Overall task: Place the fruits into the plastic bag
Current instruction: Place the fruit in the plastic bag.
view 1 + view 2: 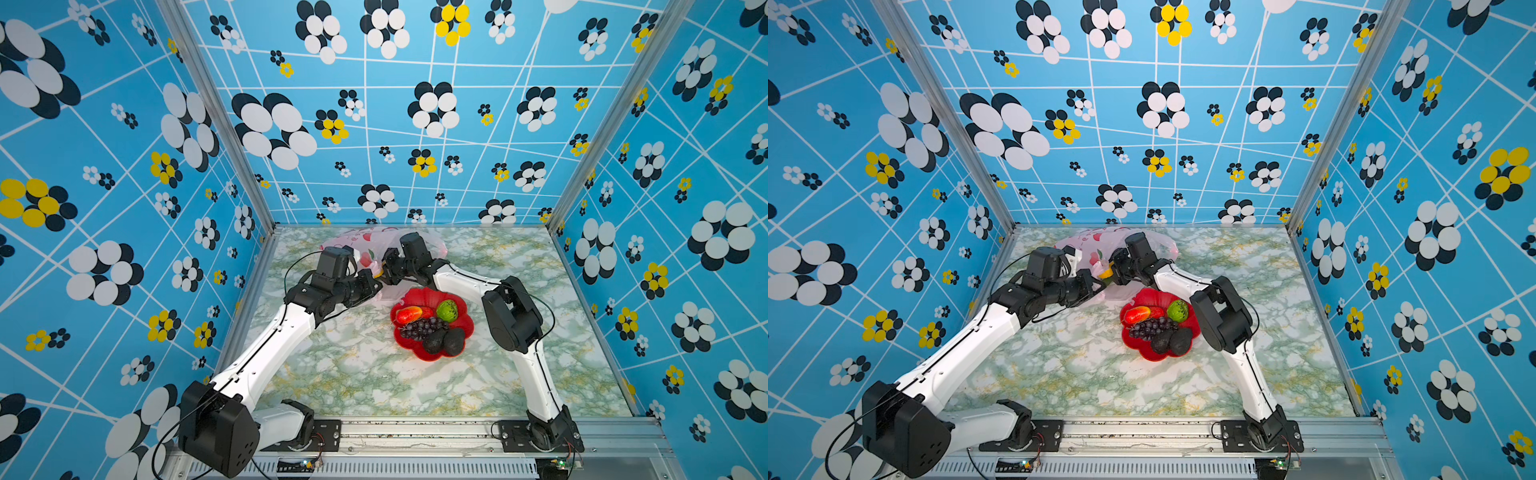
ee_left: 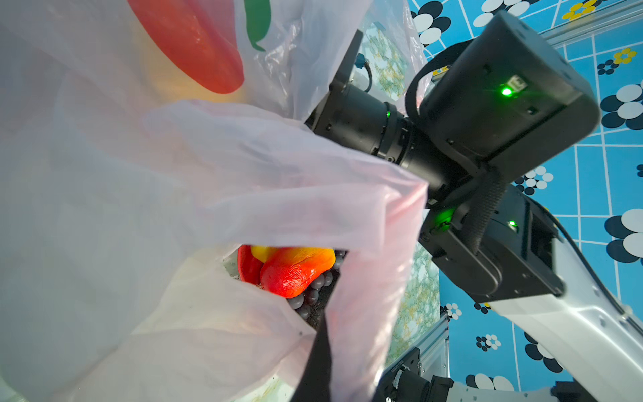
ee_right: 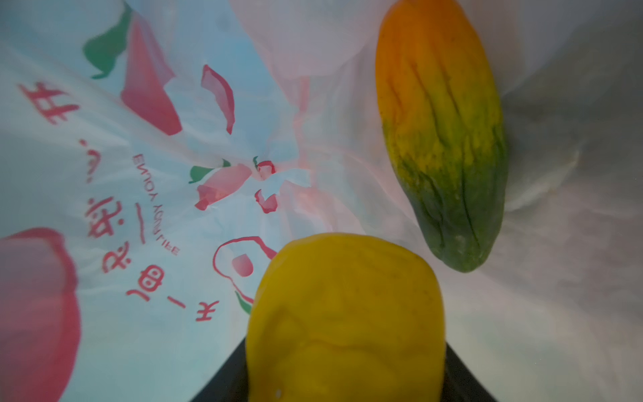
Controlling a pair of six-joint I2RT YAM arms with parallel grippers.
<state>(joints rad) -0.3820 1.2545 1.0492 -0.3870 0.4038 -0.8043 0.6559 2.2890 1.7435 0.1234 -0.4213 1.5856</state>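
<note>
The pale-pink plastic bag lies at the back of the table. My left gripper is shut on the bag's rim and holds the mouth up. My right gripper reaches into the mouth, opening around the yellow fruit. An orange-and-green fruit lies inside the bag. On the dish sit a red-orange mango, a green fruit, a grape bunch and two blackish avocados.
The red flower-shaped dish stands mid-table, just in front of the bag and under the right forearm. The right arm's elbow hangs beside the dish. Patterned walls close in the back and both sides of the marbled table.
</note>
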